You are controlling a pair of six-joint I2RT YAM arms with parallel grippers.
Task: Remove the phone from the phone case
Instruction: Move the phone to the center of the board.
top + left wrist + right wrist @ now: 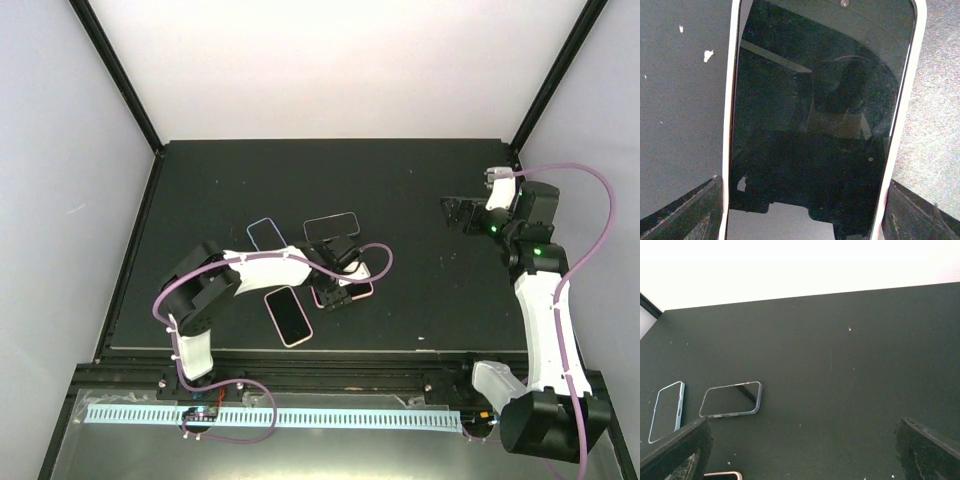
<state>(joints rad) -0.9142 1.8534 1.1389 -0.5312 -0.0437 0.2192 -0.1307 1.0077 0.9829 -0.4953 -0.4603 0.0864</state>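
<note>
A phone with a dark screen lies flat in a pale pink phone case in the middle of the table. In the top view this phone is mostly hidden under my left gripper. Seen from the left wrist, my left gripper straddles the case across its width. One finger rests against its left long edge and the other finger against its right. My right gripper hangs open above the table's right side. Nothing is between the jaws of my right gripper.
Three other cased phones lie nearby: a light blue one, a dark clear one and a pink one. Black frame posts rise at the table's back corners.
</note>
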